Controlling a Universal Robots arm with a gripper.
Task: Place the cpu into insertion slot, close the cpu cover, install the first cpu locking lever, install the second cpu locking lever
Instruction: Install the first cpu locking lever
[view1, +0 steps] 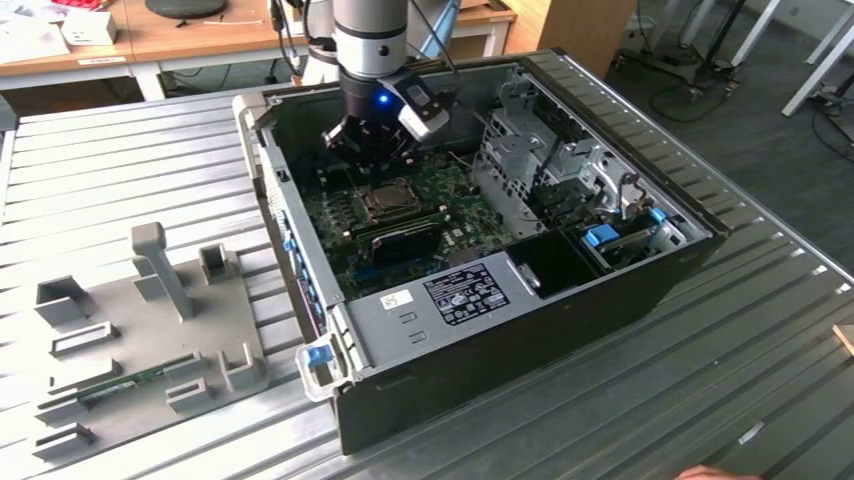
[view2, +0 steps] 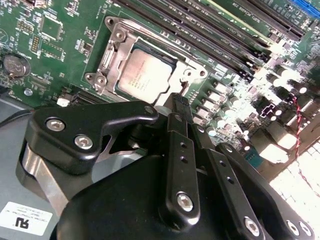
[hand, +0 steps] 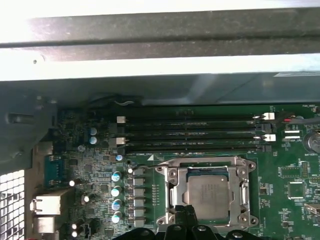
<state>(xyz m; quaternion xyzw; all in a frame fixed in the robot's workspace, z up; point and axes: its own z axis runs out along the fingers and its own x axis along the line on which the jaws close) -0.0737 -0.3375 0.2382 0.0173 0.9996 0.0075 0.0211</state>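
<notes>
- Exterior view is showing an open computer case (view1: 561, 320) lying on its side on a ribbed metal table (view1: 134, 150), probably so that the green circuit board (view2: 75, 30) is facing up towards the arm.
- The arm is reaching straight down into the case, and the hand (view1: 376, 160) is hanging low over the board, close above the socket area.
- A grey fixture tray (view1: 147, 330) is sitting on the table at the exterior view's left, well apart from the case.
- In both wrist views the cpu (hand: 209, 192) is sitting flat inside the insertion slot (hand: 210, 171), its dull silver top facing up.
- The cpu cover (hand: 173, 186) is lying down around the chip, its window framing the metal top, so seating the chip and closing the cover both look done.
- In the second wrist view the fingers (view2: 181, 165) are lying together with nothing between them, forming a narrow tip just beside one edge of the cover. A tip like this seems suited to pushing rather than gripping.
- Whether the tip is touching the cover cannot be told.
- Whether the locking levers are latched cannot be told.
- Long black memory slots (hand: 190, 135) are running alongside the socket.
</notes>
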